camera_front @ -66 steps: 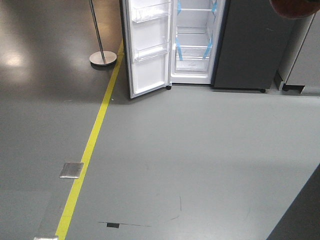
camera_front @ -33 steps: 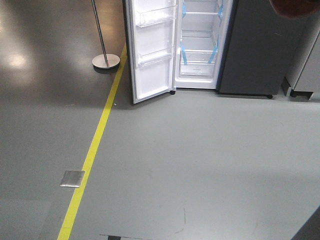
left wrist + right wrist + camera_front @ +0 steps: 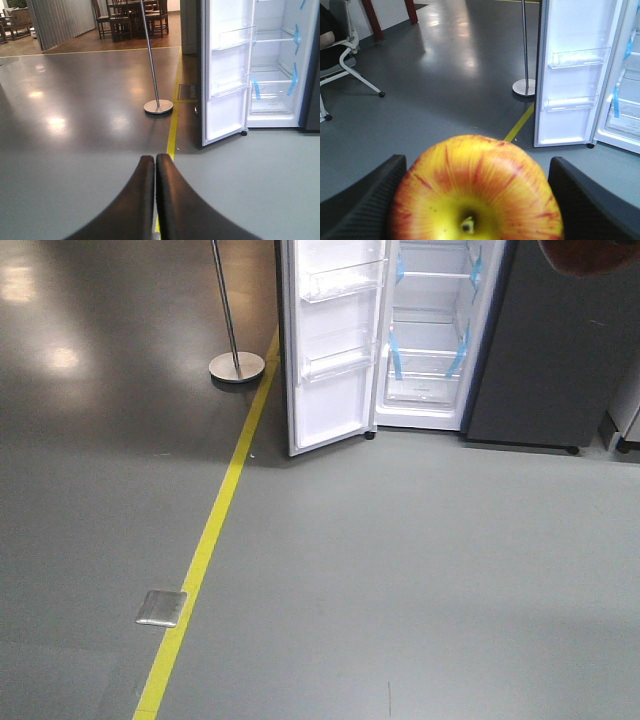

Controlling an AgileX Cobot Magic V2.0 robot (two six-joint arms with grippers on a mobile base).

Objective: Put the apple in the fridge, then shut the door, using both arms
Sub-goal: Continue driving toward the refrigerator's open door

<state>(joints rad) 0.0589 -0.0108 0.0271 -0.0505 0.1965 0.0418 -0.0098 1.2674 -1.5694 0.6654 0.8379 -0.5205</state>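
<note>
The small round red-and-yellow apple [image 3: 470, 172] is pinched between the dark jaws of the right pincer [image 3: 479, 200], so that it can be carried to the tall dark-grey fridge [image 3: 530, 350], which stands well apart across the grey floor [image 3: 400, 570]. The left pincer [image 3: 155, 195] is pressed together on nothing, presumably reserved for the white-lined door [image 3: 335, 360], swung wide for access.

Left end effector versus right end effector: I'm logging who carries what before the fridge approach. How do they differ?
The left end effector is shut, fingers touching; the right end effector has fingers spread wide. The left end effector holds nothing; the right end effector grips the apple. Shared: dark fingers, and both wrist views face the open door.
</note>
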